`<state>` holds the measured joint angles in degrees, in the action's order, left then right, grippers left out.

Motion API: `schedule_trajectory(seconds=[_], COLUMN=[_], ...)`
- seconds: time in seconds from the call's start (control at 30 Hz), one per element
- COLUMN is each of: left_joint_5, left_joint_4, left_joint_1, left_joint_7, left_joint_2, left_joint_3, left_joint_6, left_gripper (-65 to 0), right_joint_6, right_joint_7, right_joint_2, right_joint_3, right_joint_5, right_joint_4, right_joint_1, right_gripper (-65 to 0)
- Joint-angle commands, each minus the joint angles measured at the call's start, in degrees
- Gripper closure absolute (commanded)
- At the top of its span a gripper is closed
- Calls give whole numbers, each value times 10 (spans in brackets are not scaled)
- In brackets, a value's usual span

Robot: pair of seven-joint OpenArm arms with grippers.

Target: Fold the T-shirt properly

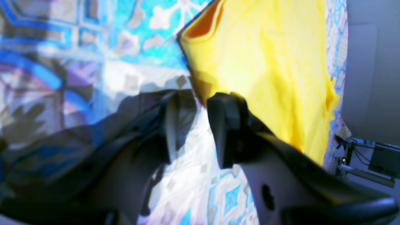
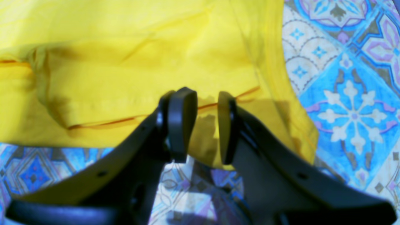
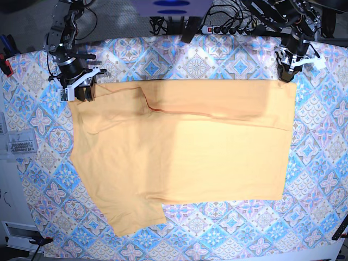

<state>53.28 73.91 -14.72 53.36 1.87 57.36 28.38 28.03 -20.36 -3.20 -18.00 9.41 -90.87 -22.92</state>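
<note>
The yellow-orange T-shirt (image 3: 190, 152) lies spread flat across the table, its far strip folded over toward me along a darker hem line, one sleeve pointing to the near left. My right gripper (image 3: 81, 91) hovers at the shirt's far left corner. In its wrist view the right gripper (image 2: 203, 123) stands open over the shirt (image 2: 125, 62), with a hemmed edge seen through the gap. My left gripper (image 3: 285, 73) is at the far right corner. In the left wrist view the left gripper (image 1: 197, 125) is open, patterned cloth between its fingers, just short of the shirt (image 1: 265, 62) corner.
A blue-and-pink tile-patterned cloth (image 3: 321, 136) covers the table under the shirt. A power strip and tangled cables (image 3: 223, 27) run along the back edge. A clear box of small parts (image 3: 19, 144) sits off the table's left side.
</note>
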Motion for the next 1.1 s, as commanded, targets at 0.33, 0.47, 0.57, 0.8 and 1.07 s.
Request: schedule_trajectory(seconds=[0.33, 0.47, 0.57, 0.8, 1.07], left_joint_5=[4, 3, 3, 3, 3], left_joint_4=[6, 6, 6, 6, 6], left_joint_1=[35, 35, 35, 35, 32], left_joint_7=[-7, -19, -26, -22, -1], left_joint_2=[-7, -7, -7, -7, -7], left_joint_3=[2, 0, -2, -3, -4], left_joint_6=[0, 0, 0, 0, 2], left_gripper=[-200, -200, -200, 0, 0], right_joint_6=[2, 2, 2, 2, 2], right_joint_7=[14, 13, 13, 13, 12], right_joint_2=[-5, -5, -5, -7, -8], right_joint_3=[-2, -2, -2, -3, -4], right_joint_5=[7, 7, 7, 7, 7], right_joint_4=[-12, -12, -12, -12, -12], right_joint_1=[1, 1, 1, -1, -20], right_gripper=[-162, -162, -162, -162, -202])
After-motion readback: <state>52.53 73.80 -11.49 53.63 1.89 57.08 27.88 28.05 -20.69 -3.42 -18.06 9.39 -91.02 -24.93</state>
